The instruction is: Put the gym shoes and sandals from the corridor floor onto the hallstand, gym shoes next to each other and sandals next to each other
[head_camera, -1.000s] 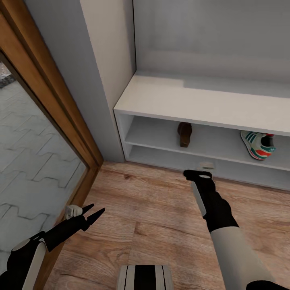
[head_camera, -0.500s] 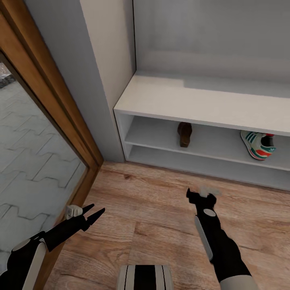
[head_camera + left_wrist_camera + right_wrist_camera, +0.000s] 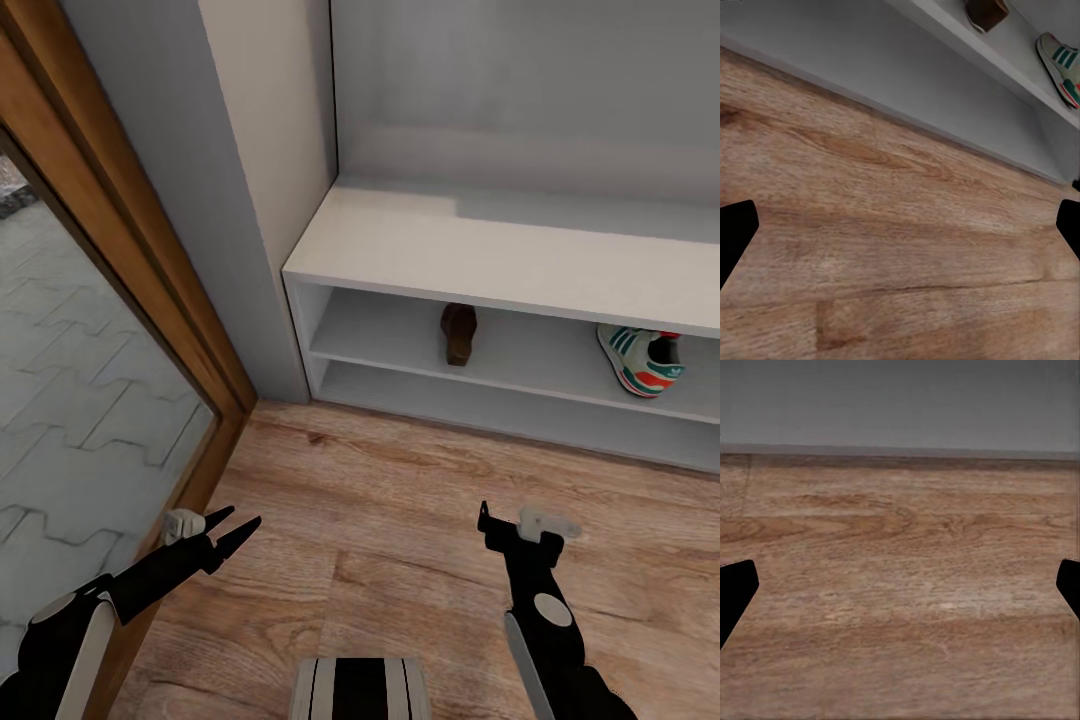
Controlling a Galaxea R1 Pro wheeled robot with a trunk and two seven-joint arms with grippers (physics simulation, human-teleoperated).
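- far left in head view: wood-framed glass door [image 3: 110, 330], grey paving visible through the pane; grey wall [image 3: 270, 150] running back to the corner.
- left gripper [image 3: 233, 530] low over the corridor floor [image 3: 380, 500] near the door frame, two black fingers spread apart, nothing between them; in left wrist view black fingertips [image 3: 735, 232] at opposite edges of the frame, bare planks between.
- hallstand [image 3: 480, 255] against the back wall, left end tucked into the wall corner; flat top bare, two long open compartments below, lower one resting at floor level.
- one sandal [image 3: 459, 333] in the upper compartment, left of centre, standing close to the shelf's front edge, dark brown, toe or heel end toward the camera, cannot tell which; seen again in left wrist view as a dark block [image 3: 986, 13] on the shelf.
- one gym shoe [image 3: 641, 362] in the same upper compartment, toward the right end, close to the front edge, lying tilted on its side with green stripes and red-orange patch showing; well apart from the sandal; also in left wrist view [image 3: 1059, 67].
- right gripper [image 3: 520, 525] over the floor in front of the hallstand, clear of its lower edge, wrist pointing toward the rack; in right wrist view black fingertips [image 3: 735, 592] wide apart at the frame edges, only floor planks and a grey base strip [image 3: 900, 405] ahead, nothing held.
- bottom edge of head view: top of robot trunk [image 3: 360, 688], striped black and white.
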